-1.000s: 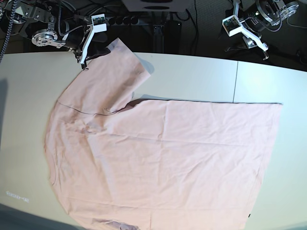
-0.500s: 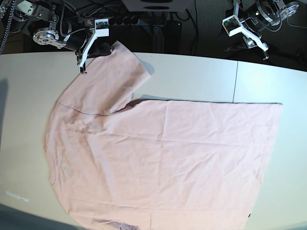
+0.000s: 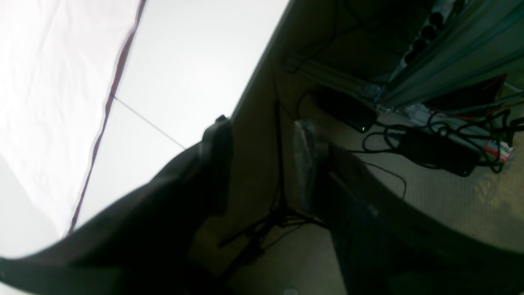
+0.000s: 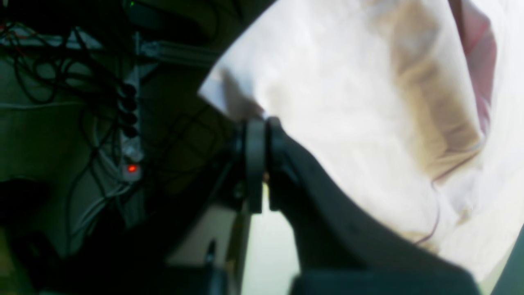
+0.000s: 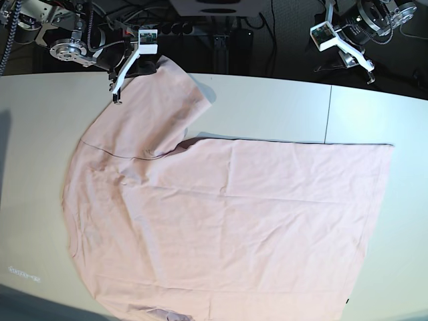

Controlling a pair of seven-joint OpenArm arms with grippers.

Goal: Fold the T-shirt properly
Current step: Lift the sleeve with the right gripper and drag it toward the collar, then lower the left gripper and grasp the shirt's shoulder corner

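The right gripper (image 5: 118, 93) sits at the far left corner of the bench (image 5: 267, 107) in the base view, its jaws pressed together at the edge of the sleeve (image 5: 164, 100) of the T-shirt (image 5: 227, 227). In the right wrist view the two dark fingers (image 4: 256, 164) meet with almost no gap, and the pale cloth reaches right up to them, so they appear to pinch the sleeve's hem, though blur hides the exact contact.

The left gripper (image 5: 368, 70) hangs above the far edge of the bench on the right of the base view, well apart from the T-shirt. Its jaws stand open with nothing between them; the left wrist view shows the two fingers (image 3: 217, 139) spread, with floor and cables (image 3: 430, 139) in the gap.

The T-shirt lies flat across most of the bench, plain pink side up, lightly wrinkled. One sleeve stretches toward the far left corner, and the straight hem runs down the right side. Its near edge reaches the front of the bench.
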